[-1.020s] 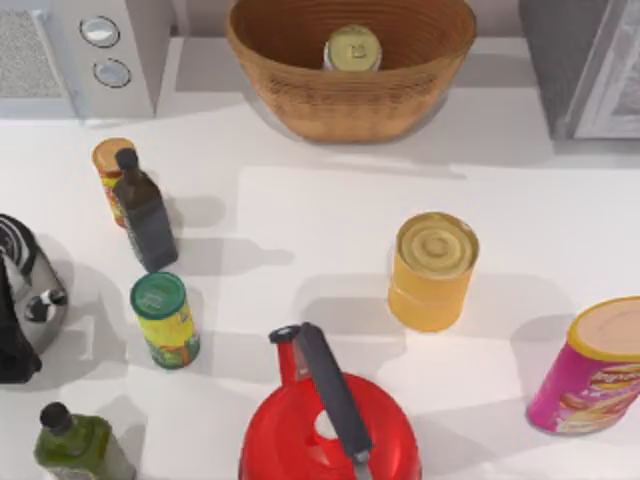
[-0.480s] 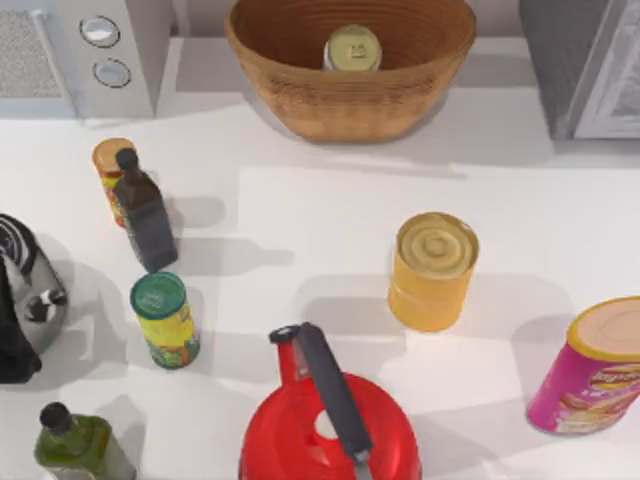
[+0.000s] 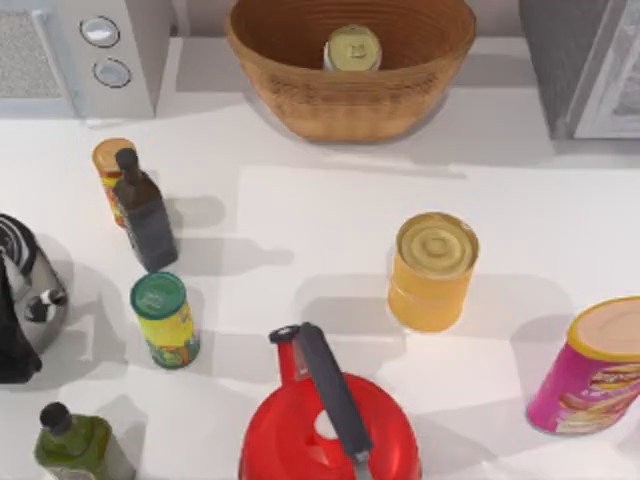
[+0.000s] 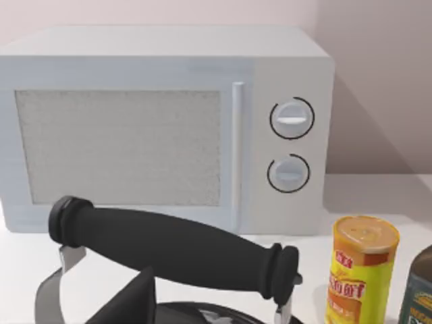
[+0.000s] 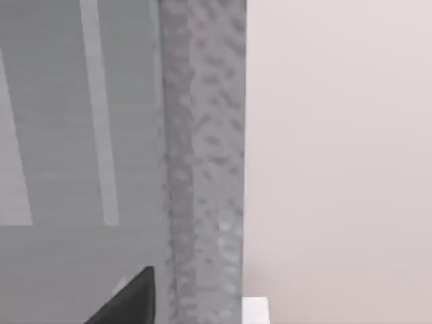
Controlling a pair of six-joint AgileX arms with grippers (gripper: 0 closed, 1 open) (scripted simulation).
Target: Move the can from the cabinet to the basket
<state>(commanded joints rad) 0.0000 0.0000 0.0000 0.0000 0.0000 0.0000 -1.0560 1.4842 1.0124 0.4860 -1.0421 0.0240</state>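
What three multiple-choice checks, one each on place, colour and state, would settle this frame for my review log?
1. Where is the small can with the pale yellow-green top?
A. inside the brown woven wicker basket
B. on the table beside the red kettle
C. on the grey speckled cabinet

2. What colour is the lid of the tube left of the kettle?
A. pink
B. green
C. black

3. How does the wide all-yellow can stand?
A. tipped over
B. upright
C. stacked on another can

Answers: 1 A, the basket wall rings it; 2 B, its round top is green; 3 B, its ringed lid faces up.
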